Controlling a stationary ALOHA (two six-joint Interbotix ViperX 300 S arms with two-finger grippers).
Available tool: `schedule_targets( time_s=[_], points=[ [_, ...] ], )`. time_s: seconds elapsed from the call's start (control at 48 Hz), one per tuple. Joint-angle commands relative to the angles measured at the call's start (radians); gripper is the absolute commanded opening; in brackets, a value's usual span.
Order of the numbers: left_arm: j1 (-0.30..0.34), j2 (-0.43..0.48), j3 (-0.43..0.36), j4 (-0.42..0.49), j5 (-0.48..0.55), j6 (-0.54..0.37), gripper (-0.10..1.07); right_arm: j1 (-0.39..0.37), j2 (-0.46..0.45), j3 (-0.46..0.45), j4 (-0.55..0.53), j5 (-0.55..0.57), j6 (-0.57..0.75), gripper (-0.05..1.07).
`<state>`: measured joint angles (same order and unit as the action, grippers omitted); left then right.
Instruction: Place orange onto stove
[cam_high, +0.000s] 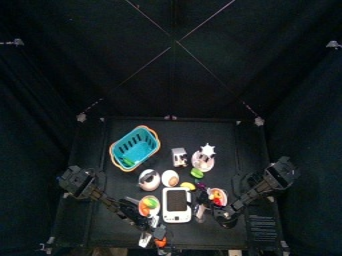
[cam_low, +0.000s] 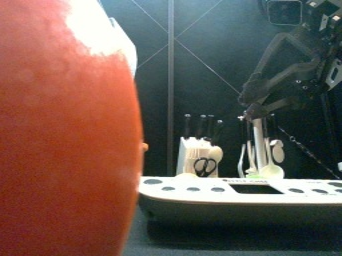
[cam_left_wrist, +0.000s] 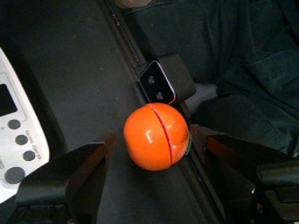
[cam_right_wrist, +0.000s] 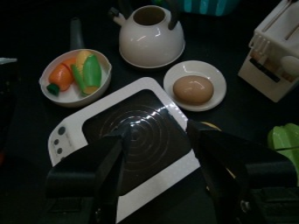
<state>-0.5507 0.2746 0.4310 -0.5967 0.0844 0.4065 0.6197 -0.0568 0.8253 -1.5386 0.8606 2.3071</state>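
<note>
The orange, a small bright ball with a seam down it, sits between the jaws of my left gripper, which is shut on it. It is at the table's front edge, just in front of the stove. There it fills the left half of the front view. The stove is a white slab with a dark ringed burner top. Its button panel shows beside the orange. My right gripper hovers over the stove, open with nothing between its jaws.
Behind the stove stand a white teapot, a bowl of orange and green pieces, a bowl with a brown egg and a white rack. A turquoise basket sits at the back left. A small camera stands by the front edge.
</note>
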Motion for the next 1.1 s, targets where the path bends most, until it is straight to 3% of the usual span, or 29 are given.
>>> schedule_targets(
  time_s=[0.0,0.729,1.083],
  points=[
    [0.003,-0.005,-0.035,-0.014,-0.006,0.002,1.01,-0.008,-0.012,-0.015,-0.005,-0.003,0.002,0.88],
    [0.04,0.035,-0.025,-0.048,0.021,-0.003,0.98,-0.011,-0.008,-0.014,-0.002,-0.009,0.0,0.88],
    [0.043,0.02,-0.018,-0.046,0.025,-0.002,0.82,-0.011,-0.006,-0.012,-0.002,-0.008,0.002,0.88]
  ],
)
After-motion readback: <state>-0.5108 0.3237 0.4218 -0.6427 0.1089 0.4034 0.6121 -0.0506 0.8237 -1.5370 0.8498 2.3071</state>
